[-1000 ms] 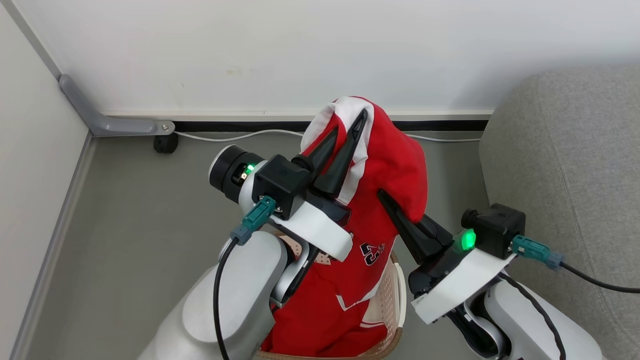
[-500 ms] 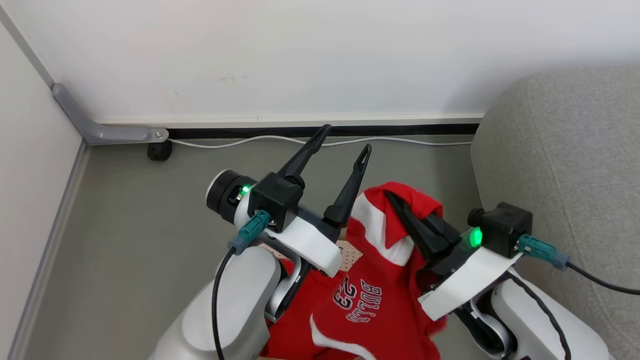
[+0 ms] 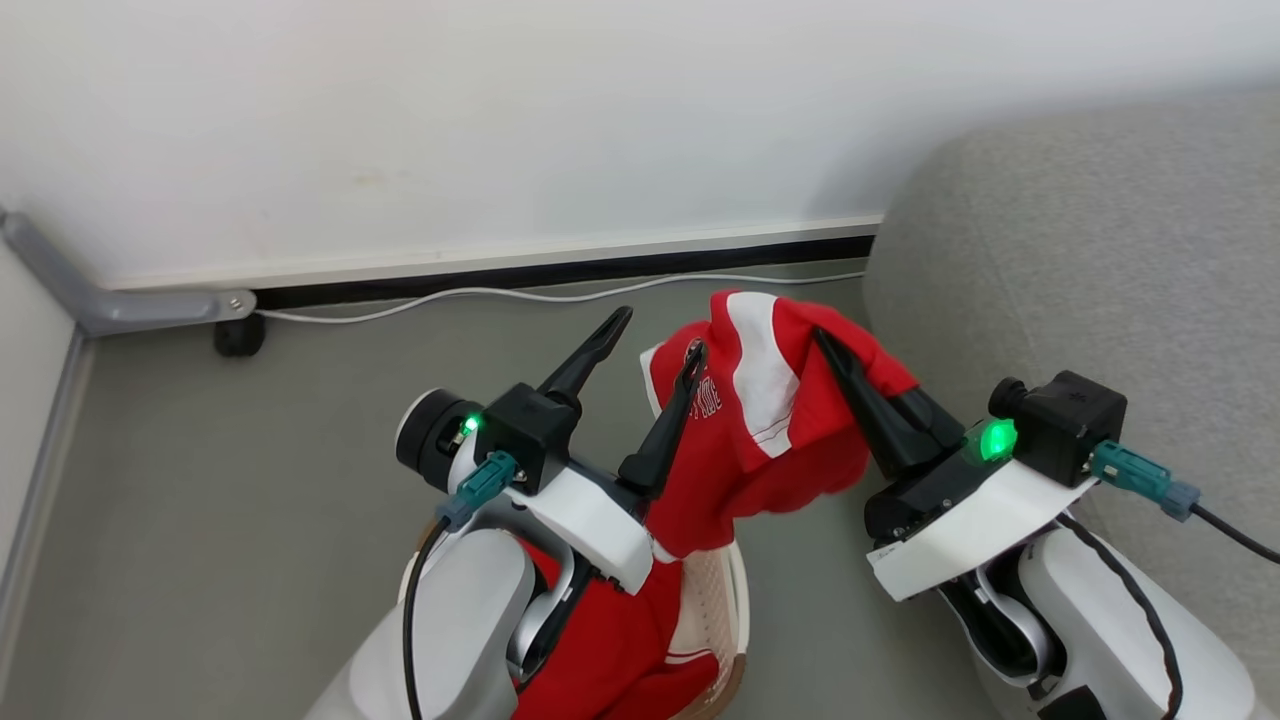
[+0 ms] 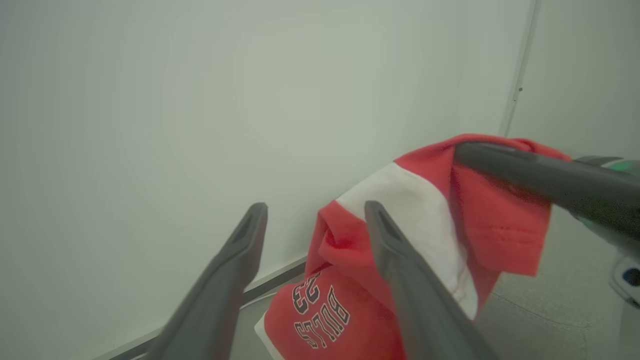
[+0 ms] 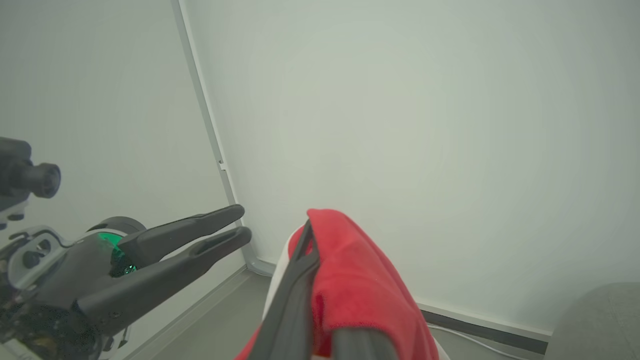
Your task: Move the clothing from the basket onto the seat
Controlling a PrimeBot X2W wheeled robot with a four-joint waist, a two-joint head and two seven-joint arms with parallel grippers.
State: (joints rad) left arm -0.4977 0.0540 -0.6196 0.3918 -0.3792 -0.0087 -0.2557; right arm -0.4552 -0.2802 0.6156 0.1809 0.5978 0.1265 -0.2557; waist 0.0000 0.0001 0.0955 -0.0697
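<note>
My right gripper (image 3: 823, 340) is shut on a fold of the red clothing (image 3: 770, 420), which has a white stripe and hangs above the floor, next to the grey seat (image 3: 1080, 250). In the right wrist view the red fabric (image 5: 360, 280) drapes over the shut fingers. My left gripper (image 3: 658, 335) stands open just left of the garment, one finger in front of the cloth and nothing between the jaws. The left wrist view shows the garment (image 4: 425, 220) with its printed number beside the open fingers. More red clothing (image 3: 610, 650) lies in the cream basket (image 3: 718, 600) below.
A white wall runs across the back, with a white cable (image 3: 520, 295) along its base. A grey bracket with a black wheel (image 3: 235, 335) sits at the left corner. Grey floor (image 3: 250, 480) lies open to the left of the basket.
My left gripper has opened and let go of the red garment, which now hangs lower from the right gripper alone. The camera has swung right, toward the seat.
</note>
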